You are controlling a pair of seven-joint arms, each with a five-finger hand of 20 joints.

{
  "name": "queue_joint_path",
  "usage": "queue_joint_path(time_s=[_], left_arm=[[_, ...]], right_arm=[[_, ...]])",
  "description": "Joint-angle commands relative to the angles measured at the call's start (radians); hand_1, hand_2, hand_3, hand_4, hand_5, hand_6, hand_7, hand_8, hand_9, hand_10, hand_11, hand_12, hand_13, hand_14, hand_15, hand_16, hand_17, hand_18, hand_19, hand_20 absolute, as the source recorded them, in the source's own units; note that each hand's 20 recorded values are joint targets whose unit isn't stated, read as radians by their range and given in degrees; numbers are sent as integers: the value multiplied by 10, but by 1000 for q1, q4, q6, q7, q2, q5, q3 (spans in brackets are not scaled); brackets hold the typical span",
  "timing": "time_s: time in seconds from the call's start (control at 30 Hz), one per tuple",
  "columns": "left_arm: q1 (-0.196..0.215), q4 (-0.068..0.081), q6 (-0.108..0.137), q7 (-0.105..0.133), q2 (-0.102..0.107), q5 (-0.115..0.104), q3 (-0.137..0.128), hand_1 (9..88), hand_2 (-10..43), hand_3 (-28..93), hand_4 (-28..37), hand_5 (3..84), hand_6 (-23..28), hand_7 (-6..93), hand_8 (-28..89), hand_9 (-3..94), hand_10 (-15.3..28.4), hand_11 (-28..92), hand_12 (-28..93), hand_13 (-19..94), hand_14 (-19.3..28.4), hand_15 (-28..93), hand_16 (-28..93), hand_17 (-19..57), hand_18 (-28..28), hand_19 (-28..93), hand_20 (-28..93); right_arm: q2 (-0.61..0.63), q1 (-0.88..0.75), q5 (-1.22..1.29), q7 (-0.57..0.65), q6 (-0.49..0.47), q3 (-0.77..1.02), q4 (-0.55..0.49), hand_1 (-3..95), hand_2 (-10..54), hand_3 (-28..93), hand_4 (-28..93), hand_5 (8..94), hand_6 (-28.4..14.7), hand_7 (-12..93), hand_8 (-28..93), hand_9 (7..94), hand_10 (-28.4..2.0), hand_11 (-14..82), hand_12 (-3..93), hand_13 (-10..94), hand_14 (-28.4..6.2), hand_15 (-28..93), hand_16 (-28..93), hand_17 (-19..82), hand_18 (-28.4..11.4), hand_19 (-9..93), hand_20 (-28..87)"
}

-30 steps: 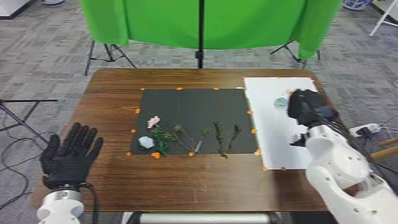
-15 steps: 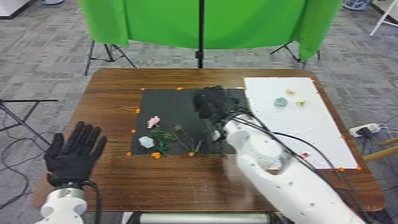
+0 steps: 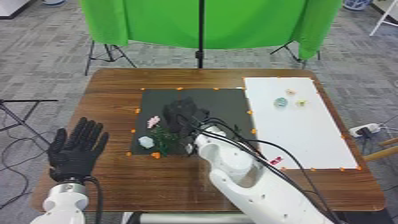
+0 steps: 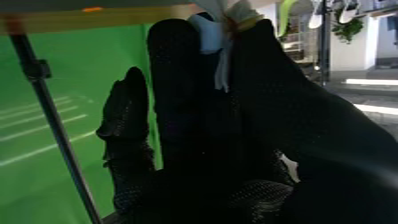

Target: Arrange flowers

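Left hand (image 3: pixel 78 152) at the table's (image 3: pixel 111 185) left side, fingers straight and spread. Dark mat (image 3: pixel 231 105) next: white flower (image 3: pixel 147 142) on its near left corner, pink flower (image 3: pixel 153 121) farther back, green sprigs (image 3: pixel 162 140) just beside. Right hand (image 3: pixel 180 112) over the mat; pale piece (image 4: pixel 209 35) against the glove, grip cannot be told. White paper (image 3: pixel 298 135) rightmost: small red piece (image 3: pixel 276 160) near its near left corner, pale green flower (image 3: pixel 281 102) farther back, peach (image 3: pixel 290 92) and yellow (image 3: pixel 301 103) blooms close by.

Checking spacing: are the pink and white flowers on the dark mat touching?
Apart. The head view shows dark mat between the pink flower and white flower.
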Motion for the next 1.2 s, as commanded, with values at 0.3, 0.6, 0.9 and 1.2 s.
queue_joint_path(time_s=[0.3, 0.6, 0.9, 1.2], left_arm=[[-37, 25, 18, -15, 2, -38, 22, 268, 151, 772, -283, 485, 110, 176, -103, 396, 162, 261, 110, 302, 161, 401, -76, -83, 143, 364, 127], [-40, 27, 27, -14, 1, -47, 25, 267, 152, 774, -283, 486, 110, 178, -103, 396, 161, 261, 110, 302, 161, 400, -78, -83, 143, 365, 127], [-35, 25, 26, -14, -5, -44, 22, 272, 147, 775, -283, 487, 109, 179, -105, 397, 161, 263, 110, 302, 162, 404, -78, -83, 143, 365, 127], [-31, 26, 26, -15, -9, -42, 25, 273, 146, 773, -283, 487, 110, 179, -105, 398, 160, 264, 110, 302, 161, 406, -79, -83, 143, 365, 127]], right_arm=[[-54, -11, -83, 17, -17, 3, 85, 576, -95, 745, -283, 647, -22, 487, -45, 778, -111, 184, 397, 629, -82, 523, 347, 288, -239, 900, 506], [-34, -29, -62, 38, -36, -9, 38, 552, -95, 744, -283, 637, -15, 278, -147, 742, -122, 185, 384, 591, -105, 595, 329, 282, -242, 901, 538], [-39, -48, -25, 36, -56, 41, 20, 526, -95, 770, -283, 618, -20, 243, -167, 715, -129, 234, 355, 571, -121, 636, 316, 277, -243, 900, 543], [-37, -38, -3, 97, -91, 65, 6, 490, -95, 811, -283, 576, -33, 205, -150, 644, -149, 353, 264, 542, -145, 699, 279, 267, -248, 896, 546]])
